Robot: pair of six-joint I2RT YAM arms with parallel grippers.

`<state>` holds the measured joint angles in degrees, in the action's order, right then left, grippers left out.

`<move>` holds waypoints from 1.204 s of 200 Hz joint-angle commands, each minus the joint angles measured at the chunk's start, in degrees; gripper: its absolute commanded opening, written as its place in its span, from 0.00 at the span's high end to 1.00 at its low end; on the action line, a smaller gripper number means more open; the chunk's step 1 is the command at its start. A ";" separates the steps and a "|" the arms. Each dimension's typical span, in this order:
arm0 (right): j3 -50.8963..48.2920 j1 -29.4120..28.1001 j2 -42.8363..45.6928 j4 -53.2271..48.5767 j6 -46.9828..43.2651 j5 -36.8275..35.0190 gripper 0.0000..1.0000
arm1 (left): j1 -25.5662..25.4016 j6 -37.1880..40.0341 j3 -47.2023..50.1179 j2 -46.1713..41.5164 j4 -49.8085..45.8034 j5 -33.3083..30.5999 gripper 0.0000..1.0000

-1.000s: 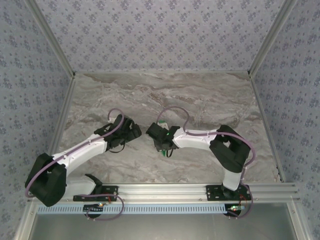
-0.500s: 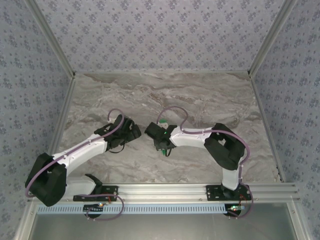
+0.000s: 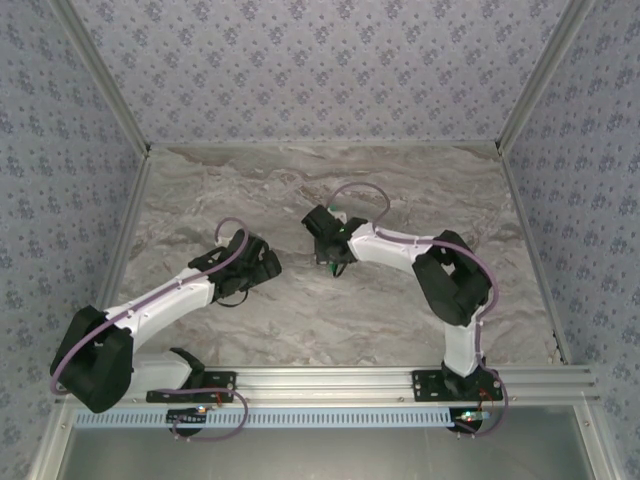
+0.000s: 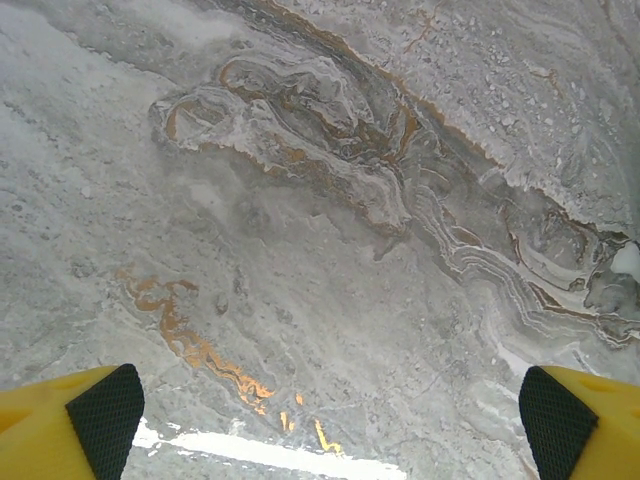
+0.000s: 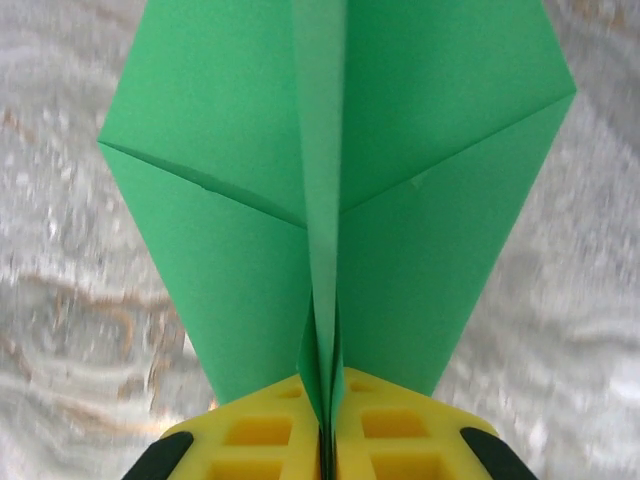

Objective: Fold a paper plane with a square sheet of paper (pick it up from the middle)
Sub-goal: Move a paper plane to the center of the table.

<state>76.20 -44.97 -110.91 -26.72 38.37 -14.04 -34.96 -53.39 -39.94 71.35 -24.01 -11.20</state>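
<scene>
The square sheet of paper is folded into a bright green paper plane (image 5: pixel 400 200) with a centre crease and two wings spread to either side. My right gripper (image 5: pixel 327 440) is shut on its centre fold, the yellow fingers (image 5: pixel 250 435) pressed together on the paper. From above, my right gripper (image 3: pixel 331 258) hangs over the middle of the marble table (image 3: pixel 300 180), with a sliver of the green paper plane (image 3: pixel 333 268) below it. My left gripper (image 3: pixel 265 263) is to its left, apart from the plane. In the left wrist view my left gripper (image 4: pixel 330 420) is open over bare marble, fingers (image 4: pixel 70 430) wide apart.
Patterned walls with metal corner posts (image 3: pixel 120 140) close in the table on three sides. A metal rail (image 3: pixel 340 380) with both arm bases runs along the near edge. Bare marble lies behind and beside both grippers.
My right arm has swung away from the near middle toward the table's far centre, carrying the plane. Its jaws have tightened on the fold. My left arm has stayed still.
</scene>
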 commanded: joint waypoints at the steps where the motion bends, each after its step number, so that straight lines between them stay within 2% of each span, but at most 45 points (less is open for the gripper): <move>1: 2.77 1.56 -3.71 -1.40 -4.22 0.67 0.88 | 0.33 1.42 -1.18 0.15 -1.65 -0.94 0.01; 88: 3.62 3.92 -9.36 -1.73 -2.11 2.33 0.81 | 0.55 2.45 -2.90 2.20 -2.00 -1.50 0.01; 123: 6.04 4.01 -4.74 -4.21 -1.06 2.22 0.72 | 3.93 4.38 -6.65 1.74 -3.13 -1.54 0.01; 157: 8.92 4.52 4.35 -7.09 -0.97 1.63 0.56 | 9.65 9.51 -13.74 0.64 -6.20 -3.65 0.01; 194: 7.64 6.86 16.02 -9.23 -1.78 -3.30 0.35 | 16.70 15.64 -20.00 -0.94 -8.23 -6.04 0.01; 222: 1.67 10.32 25.64 -7.97 -6.64 -12.26 0.23 | 21.61 19.97 -20.72 -2.12 -7.63 -7.72 0.01; 229: -0.97 11.80 28.26 -5.48 -8.01 -13.97 0.17 | 22.69 21.22 -19.71 -2.55 -6.67 -8.64 0.01; 238: -4.44 14.07 31.39 -3.52 -9.58 -15.75 0.03 | 24.08 22.20 -17.97 -3.27 -5.11 -9.68 0.01; 241: -5.62 14.91 32.51 -2.72 -9.92 -16.34 0.00 | 24.37 22.38 -17.26 -3.56 -4.63 -10.12 0.01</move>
<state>78.24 -34.33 -83.61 -30.89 33.06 -21.12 -13.21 -36.40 -59.68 70.08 -29.61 -17.34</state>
